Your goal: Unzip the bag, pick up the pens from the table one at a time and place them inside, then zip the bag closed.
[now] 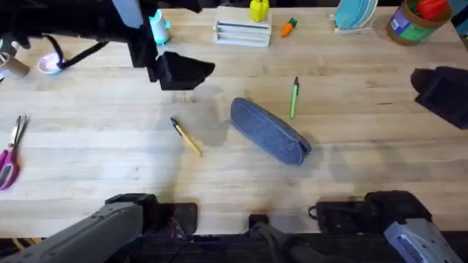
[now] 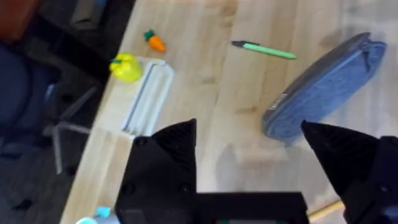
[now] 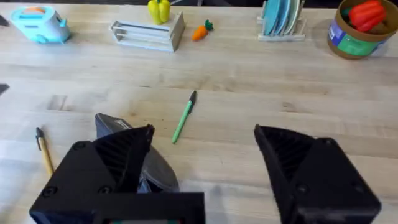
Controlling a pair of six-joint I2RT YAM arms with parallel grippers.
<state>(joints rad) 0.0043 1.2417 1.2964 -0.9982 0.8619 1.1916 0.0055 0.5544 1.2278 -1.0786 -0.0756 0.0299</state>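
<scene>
Two slim pens lie loose on the large pale butcher-block table (image 1: 351,175), so none of the filling is done. Nearest the arms' bases, towards the left, lies the yellow-tan pen (image 1: 186,137) with its dark tip. Just beyond it, in the middle of the table, rests the elongated blue-grey fabric pouch (image 1: 269,131), lying on a slant. From the overhead and wrist views its top looks flat and closed, though the zipper itself is too small to read with certainty. I judge the unzipping not yet begun. Near the pouch's far side, but apart from it, lies the green pen with one dark end (image 1: 294,98).

The left gripper (image 1: 186,73) hangs above the table beyond the yellow-tan pen, left of the pouch, its black fingers spread wide with nothing between them. The right gripper (image 3: 205,162) also stands open and empty; its wrist view looks over the pouch's near end towards the green pen.

Along the far edge stand a white rack (image 1: 242,32) with a yellow toy, a small orange carrot (image 1: 289,28), a plate stand and a tub; pink-handled scissors (image 1: 10,153) lie at the far left.

All remains to be done: opening the zipper, both pens in, and zipping shut.
</scene>
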